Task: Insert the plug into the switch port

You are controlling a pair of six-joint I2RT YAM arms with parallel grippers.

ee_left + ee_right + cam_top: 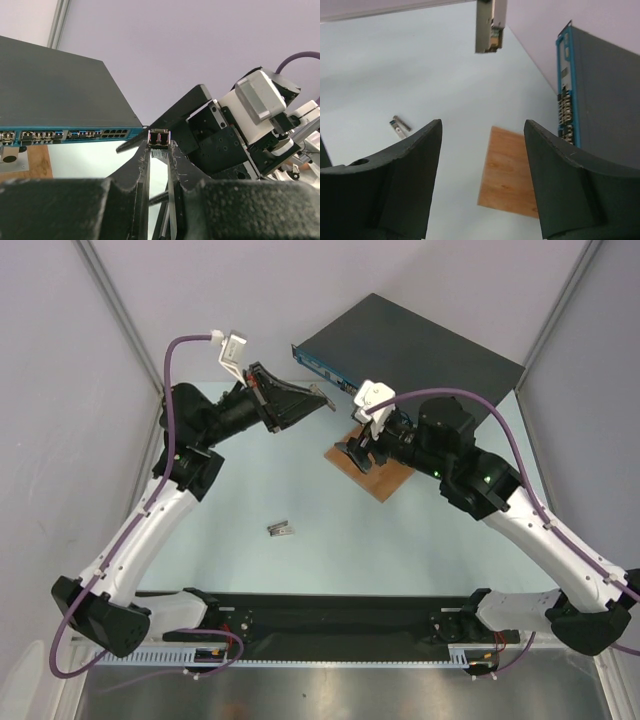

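My left gripper (159,144) is shut on the plug (159,136), a small silver metal module pinched at its fingertips. It hovers above the table, a short way in front of the switch's left end. The switch (415,348) is a flat dark grey box at the back, and its blue front face (70,134) is lined with small ports. In the top view the left gripper (320,395) sits just in front of the blue face (325,364). My right gripper (482,125) stands open with nothing between its fingers, above the wooden board (512,172) and beside the switch (602,100).
Two more small silver plugs lie loose on the pale table, mid-front. The brown wooden board (375,472) lies in front of the switch, under my right gripper (352,455). A silvery rectangular piece (487,27) hangs in at the right wrist view's top edge.
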